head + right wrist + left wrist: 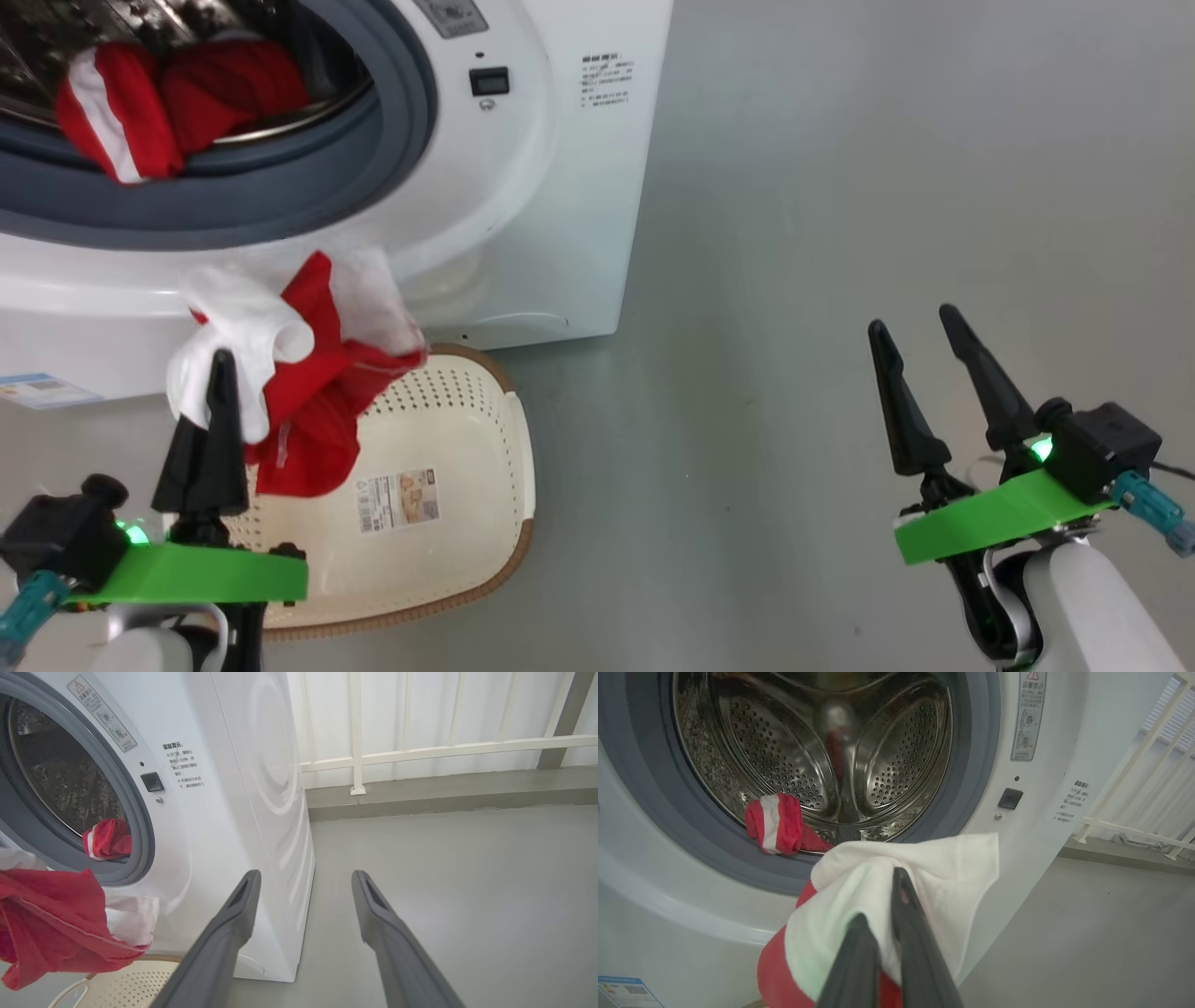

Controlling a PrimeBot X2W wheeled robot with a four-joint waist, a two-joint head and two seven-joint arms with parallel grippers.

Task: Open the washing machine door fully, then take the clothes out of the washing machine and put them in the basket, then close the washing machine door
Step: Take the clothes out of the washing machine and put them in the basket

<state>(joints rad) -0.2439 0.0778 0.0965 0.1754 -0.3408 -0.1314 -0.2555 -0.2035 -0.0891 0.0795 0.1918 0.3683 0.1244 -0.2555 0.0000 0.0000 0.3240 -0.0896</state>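
Clamps the left pincer [221,359] tight on a bunch of red and white clothes [308,401], both fingers pressed together through the white fold. Holds that bunch in the air in front of the washing machine [560,187], below the grey rubber ring [280,201] and over the far end of the basket [467,551], with the red tail drooping above the rim. Keeps the cloth clear of the basket's base. Stands the basket on the floor [794,187] just in front of the machine, sticker [399,500] showing on its base. Has a second red piece [117,117] with a white stripe lying at the lip of the steel drum [784,760], partly over the ring. Carries the right pincer [912,319] spread wide and empty, well off to the right above bare grey floor, fingers pointing up the head view. Shows a white railing [420,746] beyond the machine's side in the right wrist view.
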